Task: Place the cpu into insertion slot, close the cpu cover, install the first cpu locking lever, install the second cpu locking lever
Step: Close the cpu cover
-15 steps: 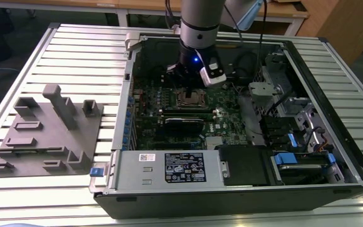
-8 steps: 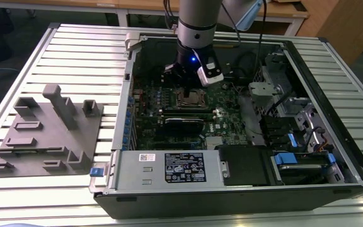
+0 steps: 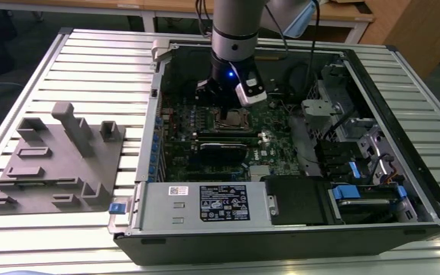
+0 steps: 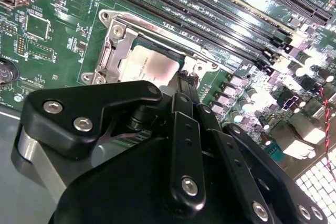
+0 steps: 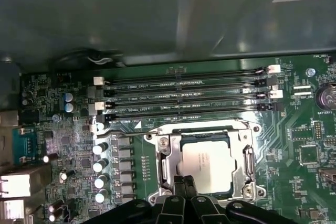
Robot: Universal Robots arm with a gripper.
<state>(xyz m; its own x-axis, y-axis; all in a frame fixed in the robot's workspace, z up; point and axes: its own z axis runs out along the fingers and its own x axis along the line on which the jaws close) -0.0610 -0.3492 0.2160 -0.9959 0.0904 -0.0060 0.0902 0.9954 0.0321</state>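
The cpu [image 5: 206, 162], a dull silver square, lies flat in the insertion slot [image 5: 157, 196] on the green motherboard. The cpu cover [image 5: 247, 158], a silver frame with a window, lies down around the chip. In both wrist views my gripper [image 5: 184, 182] hangs over the socket's edge, its two black fingertips [image 5: 178, 183] pressed together at the rim of the cover, with nothing visible between them. In the second wrist view the cpu [image 4: 152, 66] and cpu cover [image 4: 113, 51] lie just past the gripper [image 4: 184, 80]. In the exterior view the gripper [image 3: 224, 97] stands above the socket [image 3: 234, 119] inside the open case.
Long black memory slots [image 5: 184, 95] run beside the socket, and a row of capacitors [image 5: 100, 166] stands on its other side. The case walls [image 3: 155, 114] ring the board. Drive bays [image 3: 357, 143] lie at the exterior view's right, and a grey fixture plate [image 3: 59, 160] at its left.
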